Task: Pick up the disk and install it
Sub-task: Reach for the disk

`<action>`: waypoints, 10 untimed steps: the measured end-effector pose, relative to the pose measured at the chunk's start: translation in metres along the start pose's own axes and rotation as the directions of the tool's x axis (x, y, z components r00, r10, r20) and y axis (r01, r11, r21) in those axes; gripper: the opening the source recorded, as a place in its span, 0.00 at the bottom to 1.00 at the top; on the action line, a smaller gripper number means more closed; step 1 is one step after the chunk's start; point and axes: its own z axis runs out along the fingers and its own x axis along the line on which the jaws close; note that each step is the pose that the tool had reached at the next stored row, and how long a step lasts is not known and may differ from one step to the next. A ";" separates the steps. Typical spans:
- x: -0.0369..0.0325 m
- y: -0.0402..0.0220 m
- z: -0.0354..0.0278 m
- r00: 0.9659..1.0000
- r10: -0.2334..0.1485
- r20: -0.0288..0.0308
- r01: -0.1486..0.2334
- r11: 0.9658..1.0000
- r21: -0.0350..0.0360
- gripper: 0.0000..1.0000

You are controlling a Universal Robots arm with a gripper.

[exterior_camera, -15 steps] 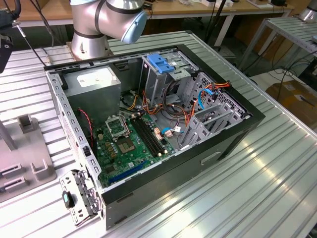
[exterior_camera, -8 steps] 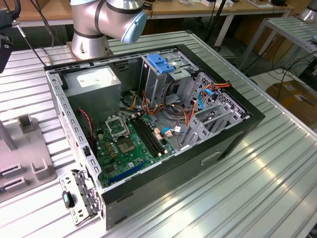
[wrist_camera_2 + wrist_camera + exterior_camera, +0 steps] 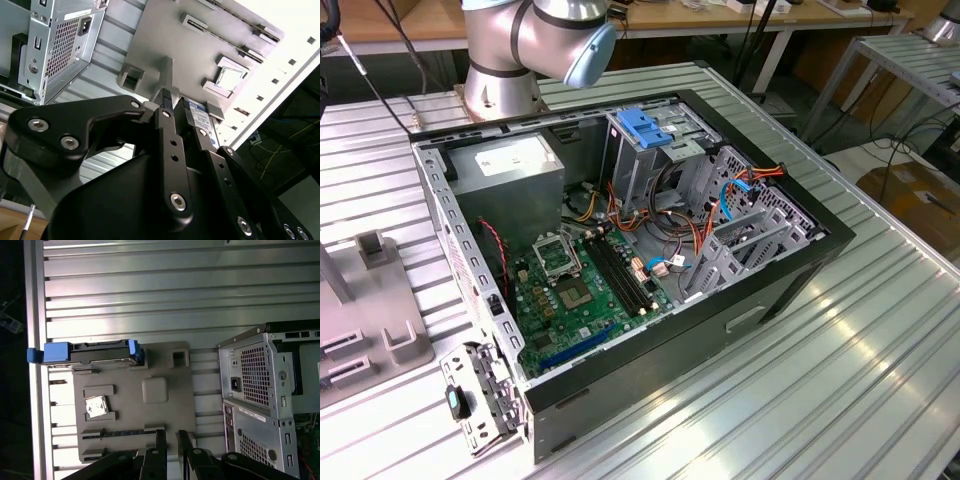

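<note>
The flat silver-metal disk (image 3: pixel 95 351), clipped in its blue plastic rail frame, is seen standing on edge in a slot along one side of a flat grey fixture plate (image 3: pixel 150 410). The plate is laid on the ribbed aluminium worktop (image 3: pixel 820 380). In the second wrist view the disk's blue-and-white label (image 3: pixel 198 117) is glimpsed past the black links of the tool. A small square grey socket block (image 3: pixel 178 358) is set just beside the end of the disk nearer the computer case, and a small silvery square chip (image 3: pixel 95 406) is seated in a holder near one side edge of the plate.

The black two-fingered tool (image 3: pixel 171 440) is found over the middle of the plate, not far from the disk. Its fingers are held released, with a narrow gap between them, and nothing is grasped.

In the exterior view the fixture plate is placed at nine o'clock of the open black computer case (image 3: pixel 790 270). Inside the case a green motherboard (image 3: pixel 570 300) is laid flat; a large grey power-supply box (image 3: pixel 510 165) is mounted at eleven o'clock of it, and a blue plastic bracket (image 3: pixel 645 127) at one o'clock. The silver arm (image 3: pixel 520 40) is based at twelve o'clock of the case.
</note>
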 end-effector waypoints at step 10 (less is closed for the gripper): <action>0.0104 -0.0007 -0.0001 1.000 0.000 0.000 0.000 1.000 0.000 0.24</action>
